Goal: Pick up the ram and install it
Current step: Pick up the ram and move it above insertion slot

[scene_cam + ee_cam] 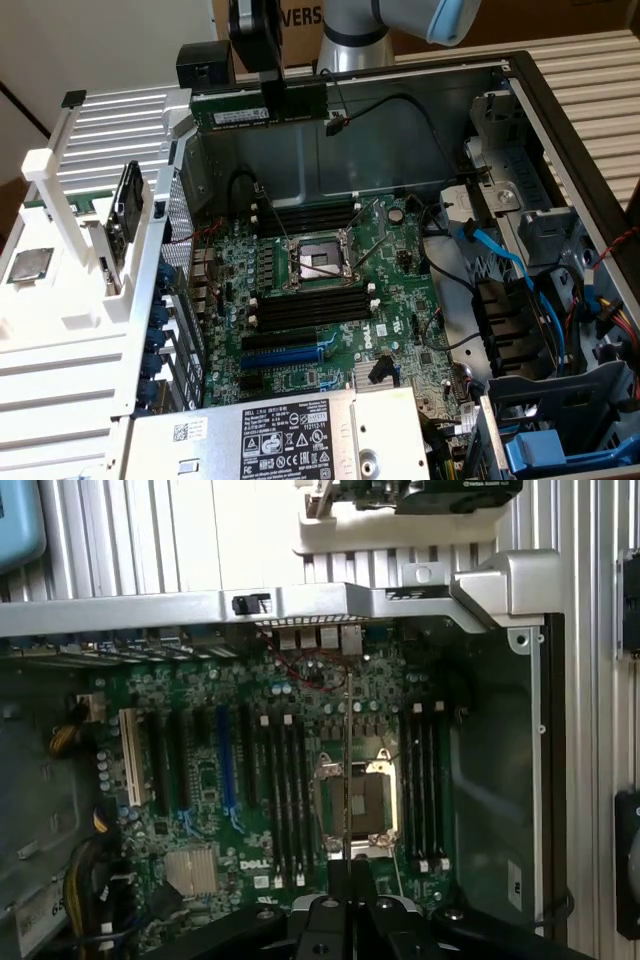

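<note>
Gripper (274, 95) was clamped shut on the ram (230, 110), which sat level between its fingers, above the motherboard (330, 290).

We see the Universal Robots arm (352, 38) enter at the top of the exterior view, its grey joint housing capped in light blue. The black wrist hangs to the exterior view's left of that joint and points straight down. Below it the gripper (272, 98) is clamped on the upper edge of the ram (258, 108), which it holds in the air with its long side roughly level. In the wrist view we look down past the dark fingers (362, 880), which pinch the stick, seen edge-on.
</note>
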Robot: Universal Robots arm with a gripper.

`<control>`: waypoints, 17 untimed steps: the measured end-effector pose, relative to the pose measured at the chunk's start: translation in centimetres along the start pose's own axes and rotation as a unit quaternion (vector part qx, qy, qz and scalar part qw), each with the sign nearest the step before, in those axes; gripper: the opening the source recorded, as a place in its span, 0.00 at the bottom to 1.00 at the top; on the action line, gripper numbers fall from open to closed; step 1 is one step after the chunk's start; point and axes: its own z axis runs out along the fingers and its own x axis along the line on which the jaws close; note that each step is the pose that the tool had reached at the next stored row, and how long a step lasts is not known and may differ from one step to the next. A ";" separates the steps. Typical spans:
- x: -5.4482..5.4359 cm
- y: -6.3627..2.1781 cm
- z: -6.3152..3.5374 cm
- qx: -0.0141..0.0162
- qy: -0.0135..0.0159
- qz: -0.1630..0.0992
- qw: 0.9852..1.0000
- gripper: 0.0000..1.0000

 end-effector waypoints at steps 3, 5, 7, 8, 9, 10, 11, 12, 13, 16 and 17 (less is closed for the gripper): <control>0.0 -0.16 0.57 0.000 0.000 -0.008 1.000 0.12; 0.0 -0.37 1.09 -0.001 0.001 -0.018 1.000 0.12; 0.0 -0.64 1.46 -0.001 0.001 -0.021 1.000 0.12; 0.0 -0.82 1.67 -0.001 0.001 -0.021 1.000 0.12; 0.1 -0.98 1.85 -0.001 0.001 -0.022 1.000 0.12; 0.1 -1.12 2.05 -0.001 0.001 -0.022 1.000 0.12; 0.2 -1.22 2.25 -0.001 0.001 -0.022 1.000 0.12; 0.2 -1.31 2.43 -0.001 0.001 -0.022 1.000 0.12; 0.3 -1.38 2.62 -0.001 0.001 -0.022 1.000 0.12; 0.5 -1.50 3.17 -0.001 0.001 -0.023 1.000 0.12; 0.6 -1.52 3.34 -0.001 0.001 -0.023 1.000 0.12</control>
